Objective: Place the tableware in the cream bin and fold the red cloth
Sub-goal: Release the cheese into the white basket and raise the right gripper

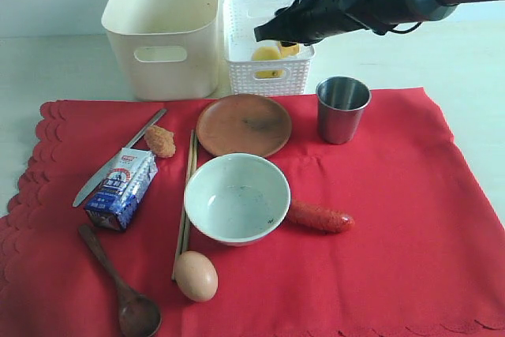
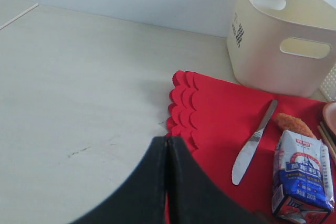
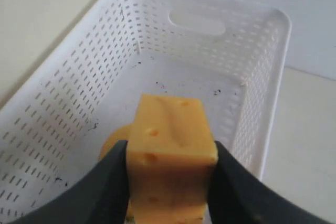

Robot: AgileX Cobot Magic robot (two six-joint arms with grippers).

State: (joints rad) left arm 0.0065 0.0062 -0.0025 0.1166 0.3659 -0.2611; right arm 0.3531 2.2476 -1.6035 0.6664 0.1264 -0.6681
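Note:
My right gripper (image 3: 170,169) is shut on a yellow cheese block (image 3: 169,124) and hangs over the white lattice basket (image 3: 94,61); the exterior view shows the gripper (image 1: 270,31) there too. On the red cloth (image 1: 394,219) lie the brown plate (image 1: 243,124), steel cup (image 1: 342,108), white bowl (image 1: 237,197), knife (image 1: 118,157), chopsticks (image 1: 185,203) and dark spoon (image 1: 118,282). The cream bin (image 1: 162,29) stands behind the cloth, at the left. My left gripper (image 2: 167,140) is shut with nothing in it, by the cloth's scalloped edge (image 2: 181,108); the knife (image 2: 252,145) lies beyond it.
A milk carton (image 1: 121,189), a fried nugget (image 1: 160,140), an egg (image 1: 196,275) and a sausage (image 1: 319,216) also lie on the cloth. Another yellow food piece (image 1: 267,57) sits in the lattice basket (image 1: 237,45). Bare pale table (image 2: 79,87) lies left of the cloth.

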